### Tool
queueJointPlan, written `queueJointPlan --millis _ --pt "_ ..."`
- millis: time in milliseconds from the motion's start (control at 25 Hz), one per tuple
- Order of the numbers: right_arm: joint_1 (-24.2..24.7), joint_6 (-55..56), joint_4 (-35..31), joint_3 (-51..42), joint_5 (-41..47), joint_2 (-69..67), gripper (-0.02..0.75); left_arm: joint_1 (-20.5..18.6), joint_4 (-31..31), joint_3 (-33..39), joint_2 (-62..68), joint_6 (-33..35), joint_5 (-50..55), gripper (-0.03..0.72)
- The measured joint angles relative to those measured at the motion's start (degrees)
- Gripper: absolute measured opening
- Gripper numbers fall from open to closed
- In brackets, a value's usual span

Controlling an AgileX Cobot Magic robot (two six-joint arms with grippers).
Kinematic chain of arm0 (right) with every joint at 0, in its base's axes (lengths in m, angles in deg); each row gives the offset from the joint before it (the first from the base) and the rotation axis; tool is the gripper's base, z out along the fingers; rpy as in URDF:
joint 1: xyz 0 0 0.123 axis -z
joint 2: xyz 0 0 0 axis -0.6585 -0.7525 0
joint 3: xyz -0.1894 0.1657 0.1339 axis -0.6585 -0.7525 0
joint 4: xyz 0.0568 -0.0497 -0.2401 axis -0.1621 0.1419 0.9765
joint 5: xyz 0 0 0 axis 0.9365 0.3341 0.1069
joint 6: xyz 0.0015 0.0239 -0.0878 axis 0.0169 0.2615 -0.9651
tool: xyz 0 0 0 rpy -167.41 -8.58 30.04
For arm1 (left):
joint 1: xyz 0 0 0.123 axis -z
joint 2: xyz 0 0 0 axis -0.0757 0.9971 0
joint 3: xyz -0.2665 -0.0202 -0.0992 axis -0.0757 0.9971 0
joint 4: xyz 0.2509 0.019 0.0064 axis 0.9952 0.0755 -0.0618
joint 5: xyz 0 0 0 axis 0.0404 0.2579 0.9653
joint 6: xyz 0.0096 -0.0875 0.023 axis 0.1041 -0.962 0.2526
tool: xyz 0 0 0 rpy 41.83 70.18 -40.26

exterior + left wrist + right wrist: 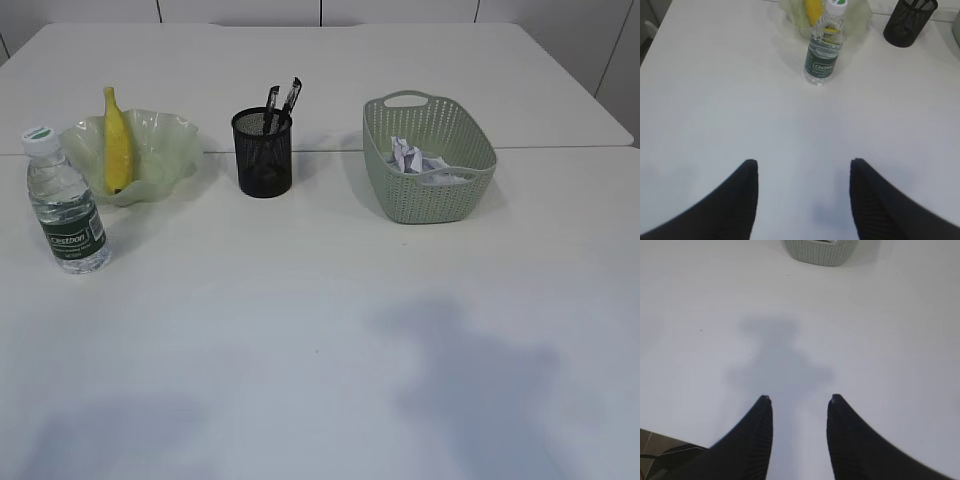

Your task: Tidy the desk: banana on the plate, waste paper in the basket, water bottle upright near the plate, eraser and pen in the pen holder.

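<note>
Four things stand in a loose row toward the far edge of the white table [320, 350]. Nearest the left edge, the water bottle [66, 205] stands upright, white cap on, just in front of the pale green plate [170, 145] and close beside it. On that plate lies the banana [117, 145], tip pointing to the far edge. Mid-table, the black mesh pen holder [263, 155] stands with two dark pens [282, 103] poking out of its top; the eraser cannot be made out through the mesh. Toward the right edge sits the green woven basket [385, 170], and the crumpled waste paper [415, 160] lies inside it.

Down at the near edge, the left gripper [804, 200] hangs above bare tabletop, fingers spread wide, nothing between them, the bottle well ahead of it. The right gripper [799, 435] is likewise parted and empty, casting a shadow on the table, the basket's near wall well ahead at the top of its view.
</note>
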Motion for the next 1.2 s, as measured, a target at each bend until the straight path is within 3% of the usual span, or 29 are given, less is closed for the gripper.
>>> queueJointPlan --millis 320,800,1200 --pt "0.0 0.1 -2.6 -7.4 4.7 17.4 0.274 0.0 -0.5 -0.2 -11.2 0.0 5.1 0.500" --pt "0.0 0.1 -2.6 -13.6 7.5 39.4 0.274 0.0 -7.5 -0.4 -18.2 6.0 7.2 0.508" --pt "0.0 0.1 -3.2 -15.7 7.9 50.1 0.274 0.0 -8.2 -0.6 -18.3 9.0 7.2 0.507"
